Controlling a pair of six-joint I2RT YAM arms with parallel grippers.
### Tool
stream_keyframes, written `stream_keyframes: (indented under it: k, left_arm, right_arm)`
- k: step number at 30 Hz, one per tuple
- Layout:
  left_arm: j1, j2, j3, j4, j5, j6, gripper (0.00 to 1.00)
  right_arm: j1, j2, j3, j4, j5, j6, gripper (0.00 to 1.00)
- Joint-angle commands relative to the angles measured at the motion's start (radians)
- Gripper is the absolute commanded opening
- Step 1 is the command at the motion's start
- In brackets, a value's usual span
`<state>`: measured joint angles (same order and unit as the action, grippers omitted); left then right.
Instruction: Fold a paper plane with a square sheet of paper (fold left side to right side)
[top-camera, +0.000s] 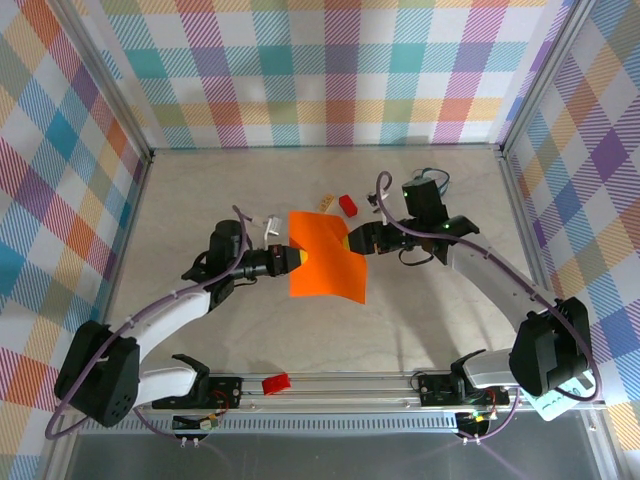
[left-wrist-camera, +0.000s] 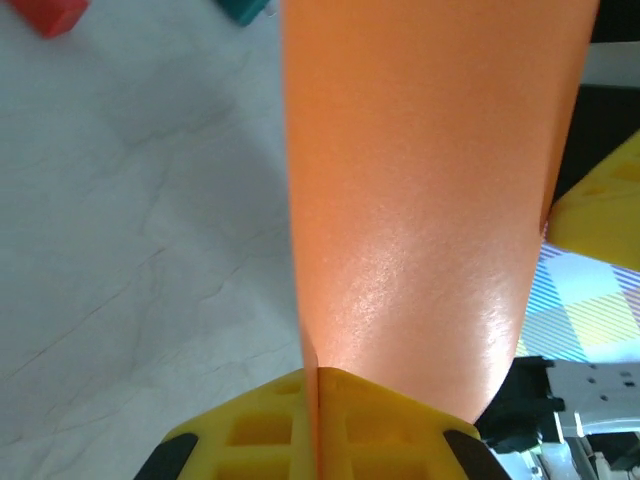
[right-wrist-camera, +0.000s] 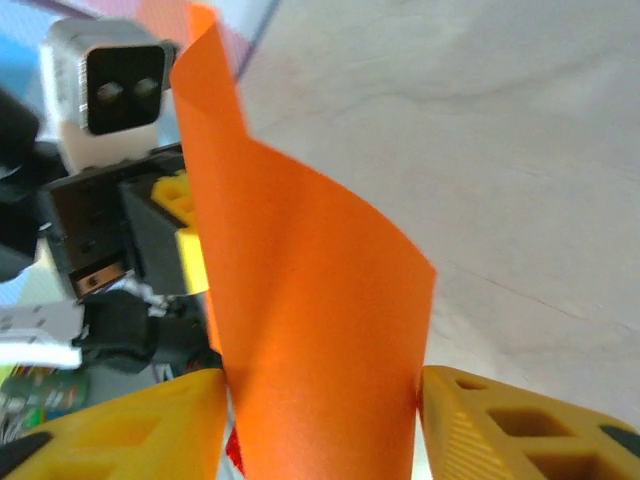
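Note:
The square sheet of paper (top-camera: 325, 255) is bright orange and hangs curved above the table between both arms. My left gripper (top-camera: 298, 258) grips its left edge; in the left wrist view the paper (left-wrist-camera: 420, 200) runs up from the yellow fingers (left-wrist-camera: 250, 430), which are pressed together on it. My right gripper (top-camera: 348, 241) is at the sheet's right edge. In the right wrist view the paper (right-wrist-camera: 310, 320) curls between the yellow fingers (right-wrist-camera: 510, 430), which stand well apart on either side of it, so the right gripper (right-wrist-camera: 320, 425) is open.
A small red block (top-camera: 348, 205) and a small tan block (top-camera: 326, 203) lie on the table just behind the paper. Another red block (top-camera: 275, 382) rests on the front rail. Plaid walls (top-camera: 60, 180) close in the left, right and back.

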<state>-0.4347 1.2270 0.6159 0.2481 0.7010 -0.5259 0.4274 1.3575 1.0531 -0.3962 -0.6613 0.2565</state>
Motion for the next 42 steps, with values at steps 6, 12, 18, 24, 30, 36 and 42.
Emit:
stream_keyframes:
  k: [6, 12, 18, 24, 30, 36, 42]
  left_arm:
    - [-0.002, 0.282, 0.145, -0.299, -0.069, 0.063, 0.0]
    - [-0.022, 0.4, 0.235, -0.424, -0.16, 0.146, 0.0]
    - [-0.026, 0.432, 0.271, -0.489, -0.184, 0.178, 0.0]
    - [-0.028, 0.424, 0.267, -0.483, -0.182, 0.166, 0.0]
    - [-0.033, 0.402, 0.272, -0.481, -0.173, 0.146, 0.06]
    - [-0.036, 0.368, 0.278, -0.474, -0.144, 0.124, 0.16]
    - [-0.045, 0.329, 0.291, -0.467, -0.123, 0.106, 0.28]
  right_arm:
    - [-0.013, 0.134, -0.067, 0.001, 0.172, 0.126, 0.57]
    - [-0.002, 0.228, -0.123, 0.093, 0.196, 0.218, 0.43]
    - [0.022, 0.304, -0.129, 0.097, 0.226, 0.224, 0.29]
    - [0.033, 0.365, -0.135, 0.116, 0.221, 0.234, 0.15]
    - [0.037, 0.42, -0.139, 0.106, 0.24, 0.237, 0.05]
    - [0.039, 0.456, -0.15, 0.091, 0.268, 0.237, 0.02]
    - [0.04, 0.476, -0.158, 0.084, 0.285, 0.231, 0.02]
